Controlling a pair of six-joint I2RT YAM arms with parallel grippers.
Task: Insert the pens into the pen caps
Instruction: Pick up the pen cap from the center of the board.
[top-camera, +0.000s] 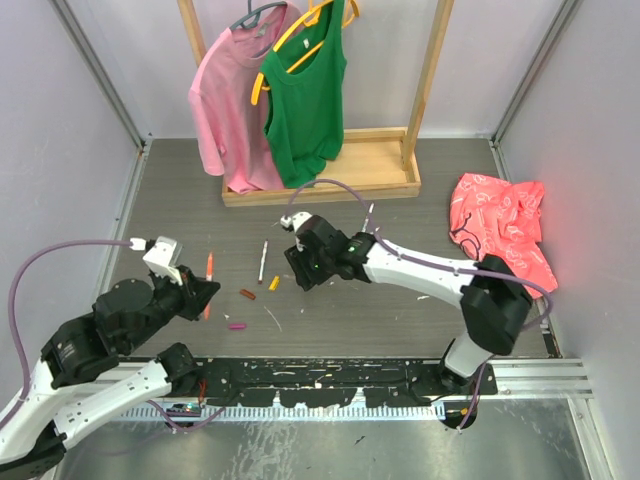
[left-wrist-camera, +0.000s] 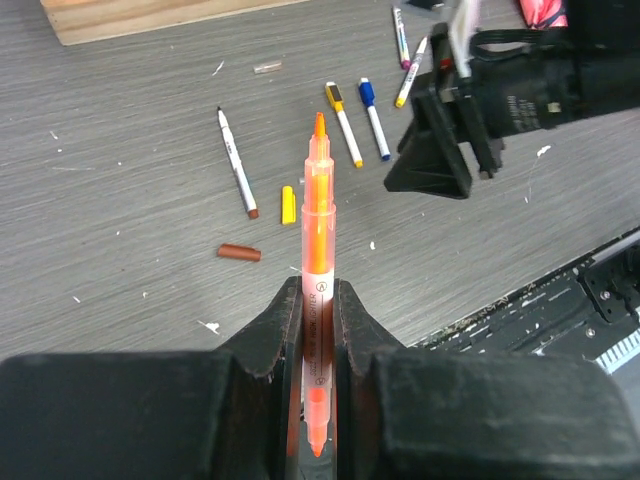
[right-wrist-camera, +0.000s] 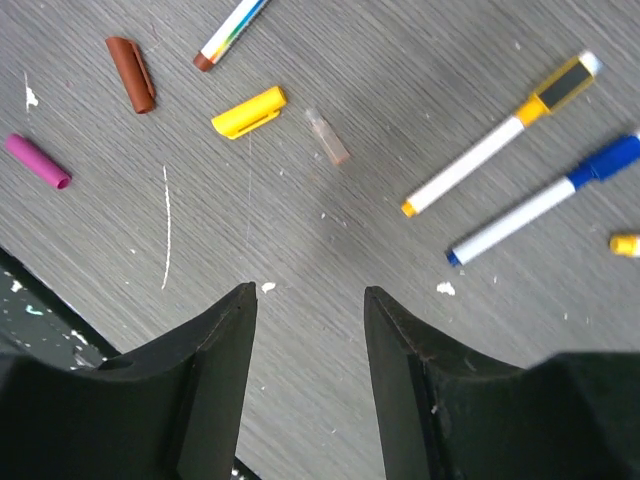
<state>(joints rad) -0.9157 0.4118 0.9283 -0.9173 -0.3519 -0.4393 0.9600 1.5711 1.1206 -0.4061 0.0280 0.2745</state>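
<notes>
My left gripper (left-wrist-camera: 318, 292) is clamped on the orange pen (left-wrist-camera: 319, 205), low centre of its wrist view. My right gripper (right-wrist-camera: 305, 300) stands open, holding nothing, above the grey table (right-wrist-camera: 320, 240). The yellow cap (right-wrist-camera: 249, 112) and brown cap (right-wrist-camera: 131, 74) lie upper left there. Only the top view shows shirts (top-camera: 230, 100) hanging on the rack (top-camera: 430, 80).

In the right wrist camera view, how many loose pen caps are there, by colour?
brown cap: 1
yellow cap: 1
magenta cap: 1
clear cap: 1
Total: 4
</notes>
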